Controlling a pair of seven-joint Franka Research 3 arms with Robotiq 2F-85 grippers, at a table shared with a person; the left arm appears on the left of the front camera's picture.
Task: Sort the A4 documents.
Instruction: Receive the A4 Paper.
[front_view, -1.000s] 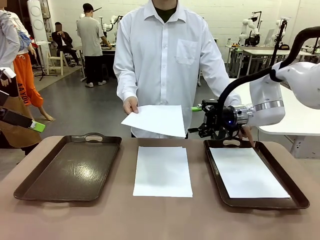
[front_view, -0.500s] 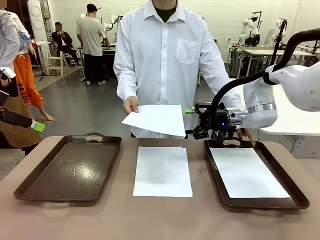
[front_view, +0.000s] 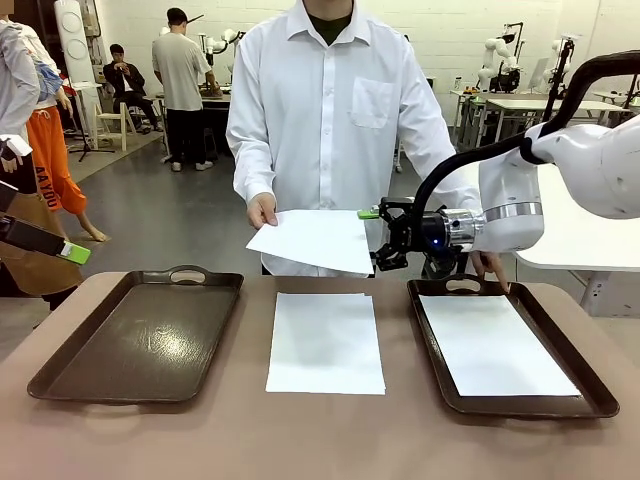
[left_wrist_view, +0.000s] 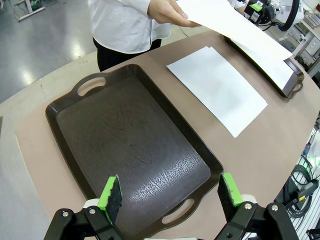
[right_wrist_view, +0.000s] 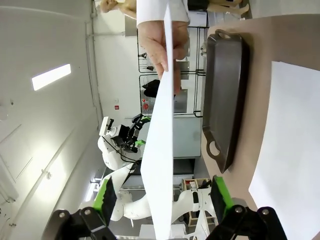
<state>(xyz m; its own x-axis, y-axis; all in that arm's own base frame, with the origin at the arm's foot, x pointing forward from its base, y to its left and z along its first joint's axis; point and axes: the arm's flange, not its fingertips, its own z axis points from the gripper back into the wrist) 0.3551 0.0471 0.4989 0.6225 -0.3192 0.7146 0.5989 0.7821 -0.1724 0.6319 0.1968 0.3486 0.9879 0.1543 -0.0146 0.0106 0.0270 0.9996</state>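
A person's hand (front_view: 262, 210) holds one A4 document (front_view: 312, 240) in the air over the table's far edge. My right gripper (front_view: 375, 240) is open at that sheet's right edge. In the right wrist view the held sheet (right_wrist_view: 161, 170) runs edge-on between my open gripper's (right_wrist_view: 162, 197) green pads. A second sheet (front_view: 325, 342) lies flat on the table's middle. A third sheet (front_view: 495, 345) lies in the right tray (front_view: 600, 405). My left gripper (left_wrist_view: 170, 195) hangs open above the empty left tray (left_wrist_view: 130, 145), touching nothing.
The empty dark brown left tray (front_view: 60, 385) fills the table's left part. The person stands close at the far edge, their other hand (front_view: 490, 265) behind the right tray's handle. The brown table (front_view: 320, 440) is bare along its front.
My right gripper has moved left, from above the right tray's handle to the held sheet's right edge. The person has kept the sheet nearly still. The left arm has not moved.
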